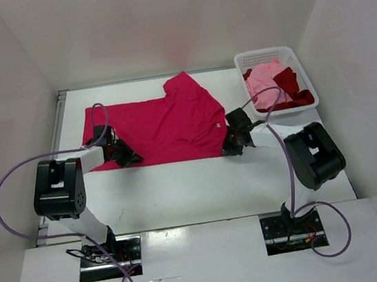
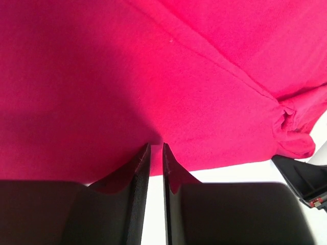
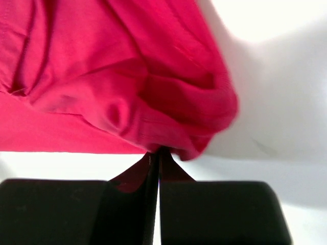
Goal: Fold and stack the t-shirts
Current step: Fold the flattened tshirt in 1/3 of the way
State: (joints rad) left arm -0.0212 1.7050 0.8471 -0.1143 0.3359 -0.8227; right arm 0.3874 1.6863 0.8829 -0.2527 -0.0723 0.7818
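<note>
The bright crimson-pink t-shirt [image 1: 165, 123] lies spread on the white table, its near hem facing the arms. My left gripper [image 1: 130, 159] is at the hem, about a third of the way in from its left end. In the left wrist view its jaws [image 2: 157, 145] stand nearly together, over the edge of the cloth [image 2: 153, 76]. My right gripper [image 1: 231, 148] is at the hem's right corner. In the right wrist view it [image 3: 156, 152] is shut on a bunched fold of the same shirt [image 3: 127, 76]. A pale pink t-shirt [image 1: 264, 79] and a dark red t-shirt [image 1: 293, 89] lie crumpled in the basket.
A white lattice basket [image 1: 260, 53] stands at the back right corner, just behind the right arm. White walls enclose the table on three sides. The right gripper's black body [image 2: 301, 181] shows at the lower right of the left wrist view.
</note>
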